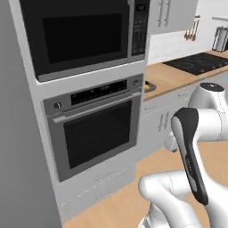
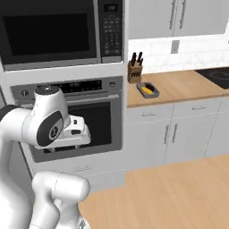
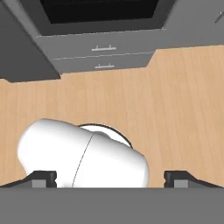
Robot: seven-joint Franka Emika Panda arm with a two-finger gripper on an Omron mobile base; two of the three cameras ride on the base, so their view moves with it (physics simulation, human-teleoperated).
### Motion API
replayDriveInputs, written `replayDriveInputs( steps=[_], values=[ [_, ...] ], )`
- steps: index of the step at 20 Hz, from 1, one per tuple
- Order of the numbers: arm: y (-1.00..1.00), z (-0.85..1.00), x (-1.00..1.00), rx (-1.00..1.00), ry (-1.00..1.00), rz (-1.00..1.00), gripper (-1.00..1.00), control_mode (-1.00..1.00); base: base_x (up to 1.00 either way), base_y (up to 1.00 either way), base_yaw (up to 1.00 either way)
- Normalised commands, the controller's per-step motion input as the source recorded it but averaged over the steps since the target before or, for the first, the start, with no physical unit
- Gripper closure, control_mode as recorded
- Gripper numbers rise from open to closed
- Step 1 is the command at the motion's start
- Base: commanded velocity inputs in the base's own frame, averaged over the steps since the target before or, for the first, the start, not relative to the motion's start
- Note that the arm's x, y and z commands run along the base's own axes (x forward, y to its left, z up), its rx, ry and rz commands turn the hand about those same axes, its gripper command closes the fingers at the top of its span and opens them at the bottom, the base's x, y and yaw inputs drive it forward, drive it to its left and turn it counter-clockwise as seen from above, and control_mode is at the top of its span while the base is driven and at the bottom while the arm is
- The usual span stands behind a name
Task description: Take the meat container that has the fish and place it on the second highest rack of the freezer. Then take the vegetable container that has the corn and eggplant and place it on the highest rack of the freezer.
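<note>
Vegetable container (image 2: 148, 89) with corn sits well beyond our claw (image 3: 110, 179), jaws apart, empty; reaching risks striking the wall oven (image 2: 76, 117).

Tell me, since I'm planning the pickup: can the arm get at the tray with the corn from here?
Probably not yet. The tray sits far off on the counter, while the open gripper points down at the floor.

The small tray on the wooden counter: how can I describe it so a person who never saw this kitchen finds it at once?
Start at the black-glass wall oven and look to its right, where the wooden counter begins. Beside the knife block at the counter's near corner lies a shallow dark tray. Unlike its neighbours, it holds something bright yellow.
</note>
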Motion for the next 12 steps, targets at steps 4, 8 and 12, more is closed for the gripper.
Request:
replayDriveInputs(
  steps=[4, 8, 12],
  values=[
    [0.0, 0.0, 0.0, 0.0, 0.0, 0.0, -1.0, 1.0, 0.44, -0.95, -0.53],
    [0.0, 0.0, 0.0, 0.0, 0.0, 0.0, -1.0, 1.0, 0.72, -0.71, -0.46],
    [0.0, 0.0, 0.0, 0.0, 0.0, 0.0, -1.0, 1.0, 1.0, -0.34, -0.29]
  ],
)
